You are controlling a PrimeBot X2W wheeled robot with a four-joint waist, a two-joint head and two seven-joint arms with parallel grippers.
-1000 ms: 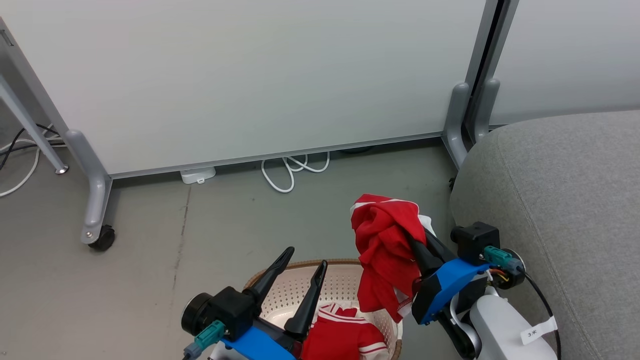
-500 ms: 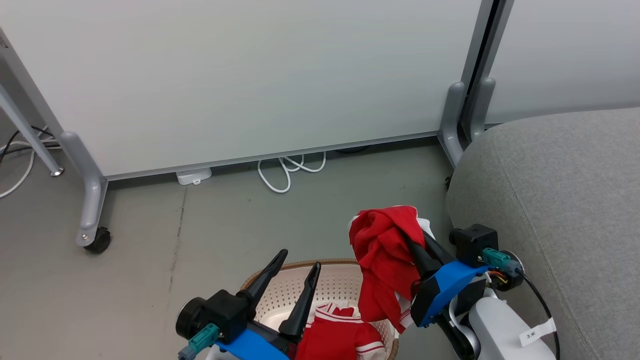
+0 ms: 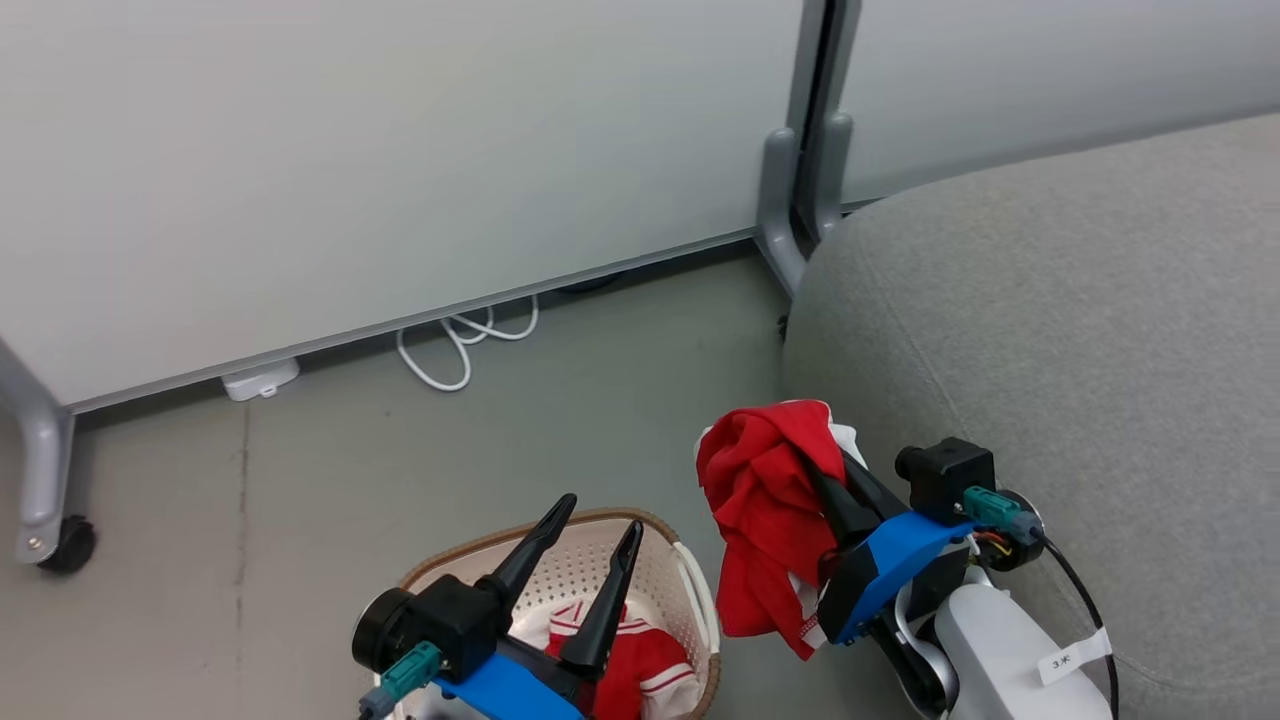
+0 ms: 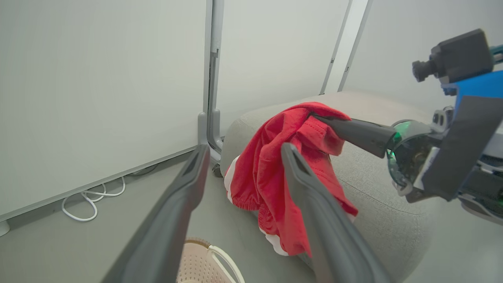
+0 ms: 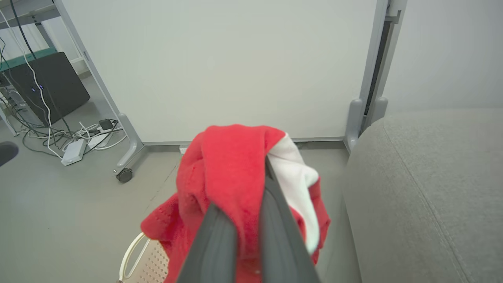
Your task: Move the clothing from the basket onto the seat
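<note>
Grey seat beside the basket, white cable far behind; red clothing lies inside, right gripper clamped on another garment, left gripper spread, empty.

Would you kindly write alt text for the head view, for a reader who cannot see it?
The right gripper holds a red garment in the air beside the grey seat. The open left gripper hovers over the basket, where a second red garment lies.
</note>
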